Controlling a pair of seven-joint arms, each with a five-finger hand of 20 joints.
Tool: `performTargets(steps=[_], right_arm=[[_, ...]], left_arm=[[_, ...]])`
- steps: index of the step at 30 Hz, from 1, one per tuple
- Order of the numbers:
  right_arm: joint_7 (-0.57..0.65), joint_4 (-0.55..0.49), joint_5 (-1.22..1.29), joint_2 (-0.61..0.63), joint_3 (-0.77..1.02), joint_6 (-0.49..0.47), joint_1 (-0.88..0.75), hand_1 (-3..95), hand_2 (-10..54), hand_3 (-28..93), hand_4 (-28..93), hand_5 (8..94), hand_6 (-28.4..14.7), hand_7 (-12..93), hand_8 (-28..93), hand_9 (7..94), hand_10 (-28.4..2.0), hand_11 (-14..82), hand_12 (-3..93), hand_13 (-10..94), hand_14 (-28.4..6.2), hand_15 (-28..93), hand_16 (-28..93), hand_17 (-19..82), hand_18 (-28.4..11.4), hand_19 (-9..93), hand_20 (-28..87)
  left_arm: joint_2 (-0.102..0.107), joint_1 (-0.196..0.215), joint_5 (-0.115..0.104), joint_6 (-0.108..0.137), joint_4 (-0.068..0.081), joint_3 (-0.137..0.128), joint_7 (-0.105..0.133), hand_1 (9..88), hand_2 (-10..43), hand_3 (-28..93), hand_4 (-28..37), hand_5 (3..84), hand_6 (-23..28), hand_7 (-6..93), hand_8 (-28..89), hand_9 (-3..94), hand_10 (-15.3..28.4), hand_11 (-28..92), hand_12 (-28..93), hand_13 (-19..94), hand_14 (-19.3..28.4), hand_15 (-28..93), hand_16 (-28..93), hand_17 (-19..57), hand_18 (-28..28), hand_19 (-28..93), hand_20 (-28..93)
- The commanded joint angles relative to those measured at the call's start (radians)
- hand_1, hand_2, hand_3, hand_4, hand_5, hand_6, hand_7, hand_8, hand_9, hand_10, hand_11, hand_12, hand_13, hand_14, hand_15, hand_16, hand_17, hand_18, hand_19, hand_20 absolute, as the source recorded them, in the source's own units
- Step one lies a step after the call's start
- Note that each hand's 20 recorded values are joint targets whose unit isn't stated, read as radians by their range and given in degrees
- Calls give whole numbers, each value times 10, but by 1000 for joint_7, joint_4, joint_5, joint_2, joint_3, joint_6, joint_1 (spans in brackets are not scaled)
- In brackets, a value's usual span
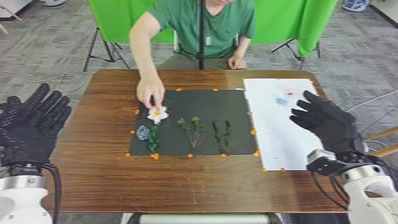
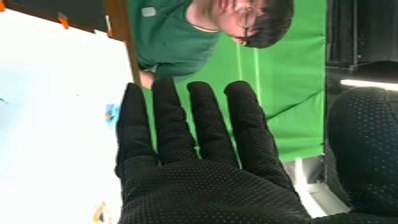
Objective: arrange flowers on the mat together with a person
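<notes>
Black-gloved right hand (image 1: 329, 125) over white sheet's (image 1: 286, 140) right edge, fingers straight, spread; blue flower (image 1: 282, 101), perhaps stemless, on sheet's far half, just left of fingertips. Right hand nearer; left hand (image 1: 28, 135) well left of sheet, fingers also straight.

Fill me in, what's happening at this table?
A person's hand is at the white flower near the far left corner of the black mat. Also on the mat: a blue piece and green sprigs. A pink piece and a pale blue one lie on the white sheet. The robot holds nothing: right hand open over the sheet's right side, left hand open by the table's left edge.
</notes>
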Motion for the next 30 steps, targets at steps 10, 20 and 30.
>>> performTargets(steps=[10,20,30], right_arm=[[23,5,-271,34,-20,74,23,146,104,739,-217,364,-36,96,-76,371,-139,35,158,311,-142,85,260,101,-143,324,104],[130,18,-756,100,-51,186,71,165,76,752,-215,366,-39,109,-82,337,-140,25,156,219,-116,12,230,92,-87,251,85],[470,144,-1297,258,-161,130,197,234,16,761,-210,360,-27,136,-90,330,-128,30,161,229,-131,32,239,74,-129,323,93]], left_arm=[[-1,4,-13,2,13,31,-22,204,172,692,-283,428,77,96,-86,363,137,165,85,251,131,233,-60,-52,132,292,106],[-5,4,-14,-2,14,38,-20,206,170,690,-283,428,78,98,-86,362,140,165,85,252,130,232,-60,-52,132,292,106],[-11,9,-26,-3,14,58,-26,208,170,689,-283,428,77,100,-87,359,142,167,88,248,142,250,-53,-55,133,295,110]])
